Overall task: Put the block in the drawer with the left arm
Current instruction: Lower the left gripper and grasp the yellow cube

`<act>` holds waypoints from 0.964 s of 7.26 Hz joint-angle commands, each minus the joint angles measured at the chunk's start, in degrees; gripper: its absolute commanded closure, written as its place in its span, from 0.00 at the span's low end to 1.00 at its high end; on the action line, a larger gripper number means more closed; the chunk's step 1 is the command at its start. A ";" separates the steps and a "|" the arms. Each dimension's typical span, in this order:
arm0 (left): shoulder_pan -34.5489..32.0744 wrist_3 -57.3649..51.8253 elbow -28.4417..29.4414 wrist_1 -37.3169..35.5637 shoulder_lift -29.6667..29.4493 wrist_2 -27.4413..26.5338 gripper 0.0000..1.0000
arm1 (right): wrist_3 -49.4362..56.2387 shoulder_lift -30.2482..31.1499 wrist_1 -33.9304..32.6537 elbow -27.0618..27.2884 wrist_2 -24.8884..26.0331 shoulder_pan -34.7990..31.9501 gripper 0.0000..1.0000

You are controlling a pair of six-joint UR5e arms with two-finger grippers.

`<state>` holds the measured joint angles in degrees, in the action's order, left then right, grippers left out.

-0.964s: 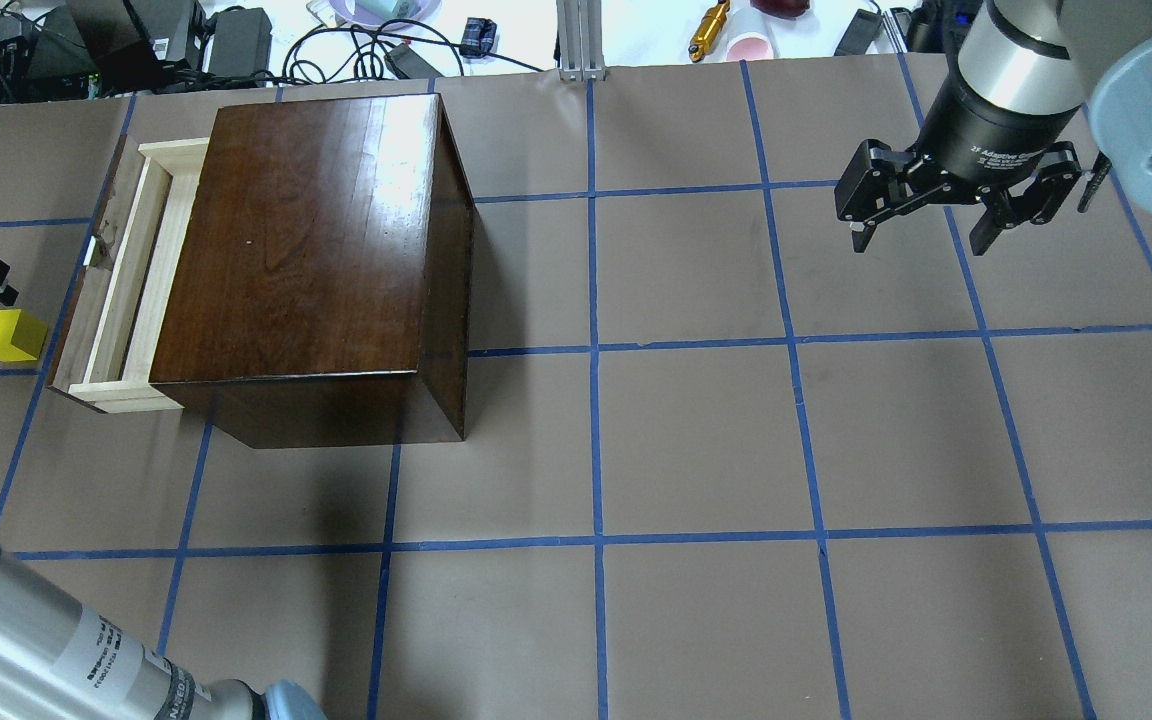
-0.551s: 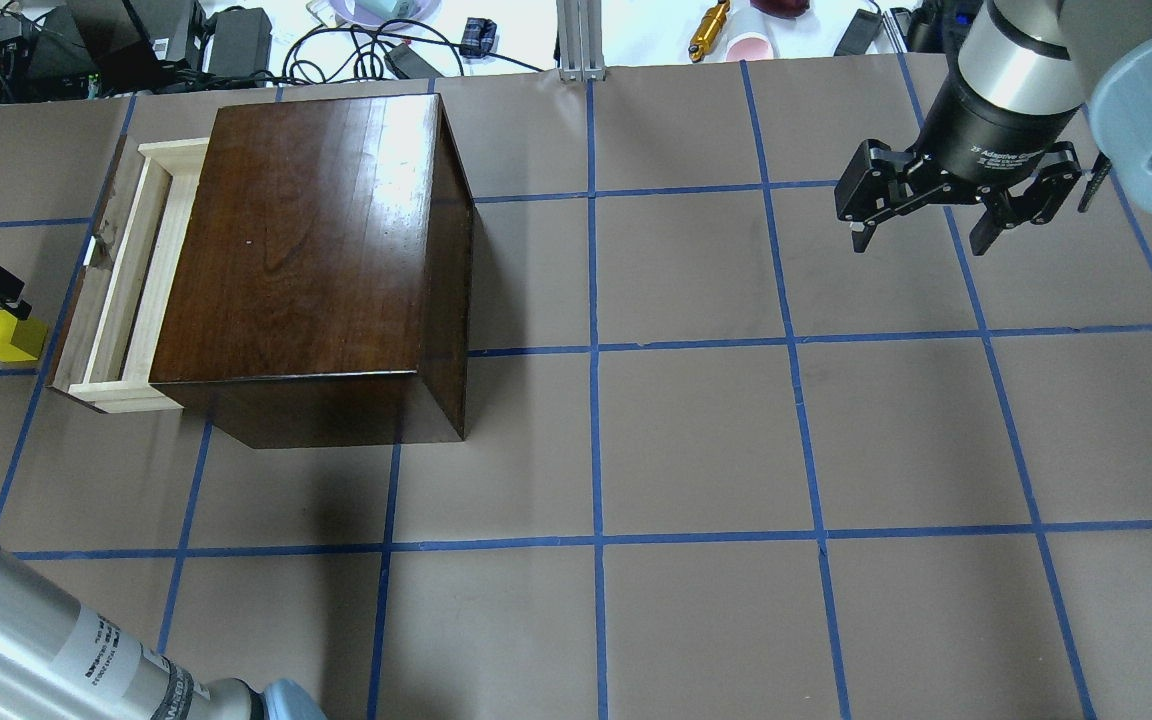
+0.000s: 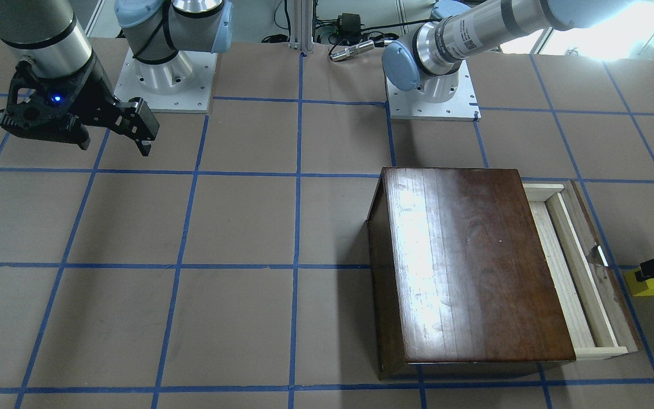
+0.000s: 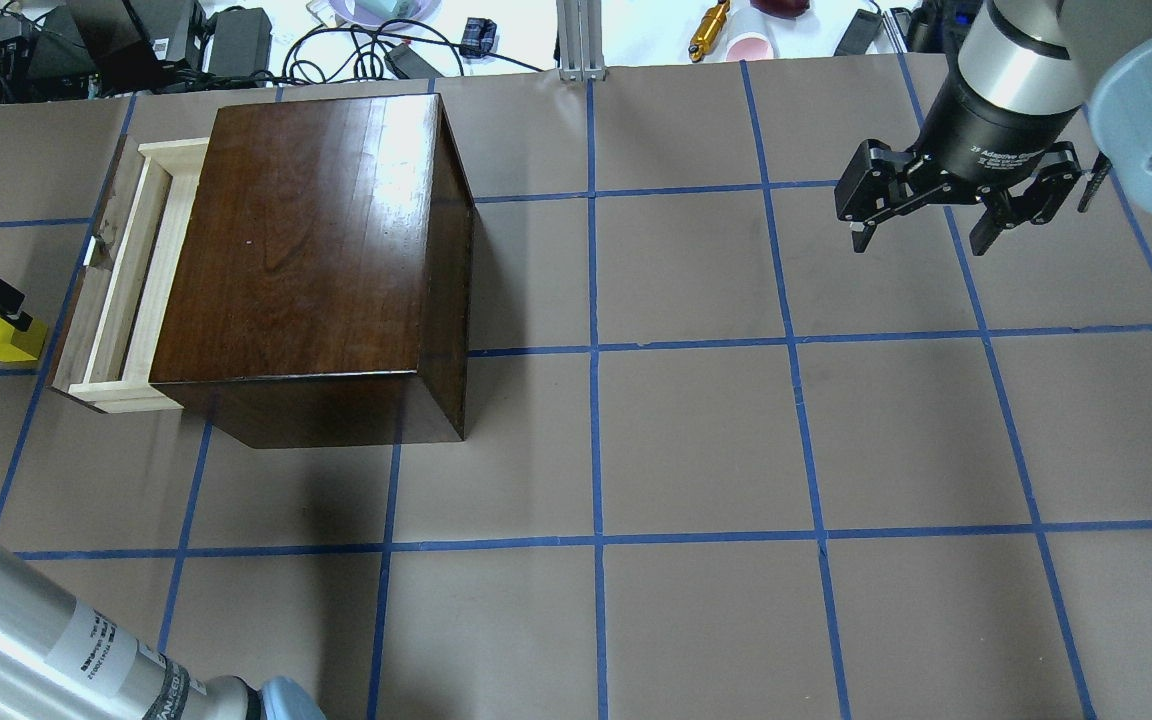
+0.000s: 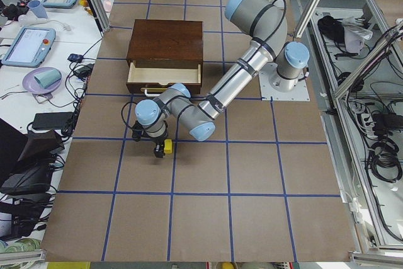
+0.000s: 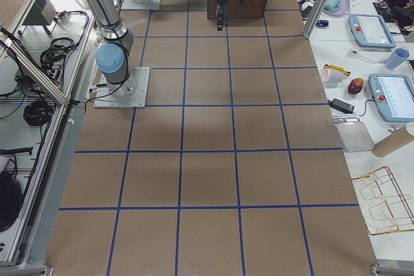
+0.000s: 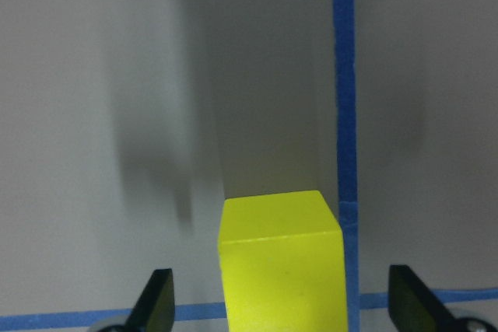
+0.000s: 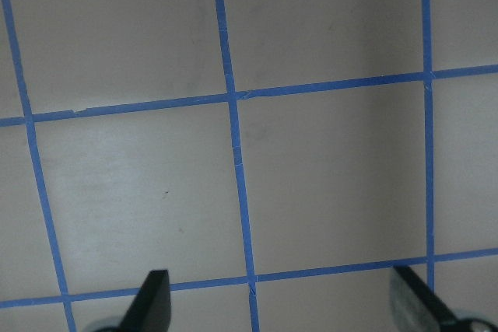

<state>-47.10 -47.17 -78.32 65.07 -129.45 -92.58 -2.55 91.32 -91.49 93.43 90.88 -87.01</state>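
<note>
I see bright light from above. Glare streaks the box lid, far from the right pincer. Between the tips of the left pincer the block looks soft. Past it a blurred shadow darkens the table.

The brown worktop, gridded with blue tape, carries a dark wooden box with its drawer pulled open and a yellow block just beside the drawer.

robotics lab: gridded table, teach pendants
</note>
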 commanded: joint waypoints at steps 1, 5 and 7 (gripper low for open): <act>0.16 -1.51 -1.57 -2.48 -0.10 -0.06 0.05 | 0.00 0.00 0.00 0.00 0.00 0.00 0.00; 0.16 -2.83 -1.40 -2.49 -0.19 -0.06 0.44 | 0.00 0.00 0.00 0.00 0.00 0.00 0.00; 0.08 -2.75 -1.31 -2.40 -0.10 0.03 0.51 | 0.00 0.00 0.00 0.00 0.00 0.00 0.00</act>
<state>-46.95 -49.91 -79.70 62.60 -129.62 -92.58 -2.55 91.32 -91.49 93.43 90.88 -87.01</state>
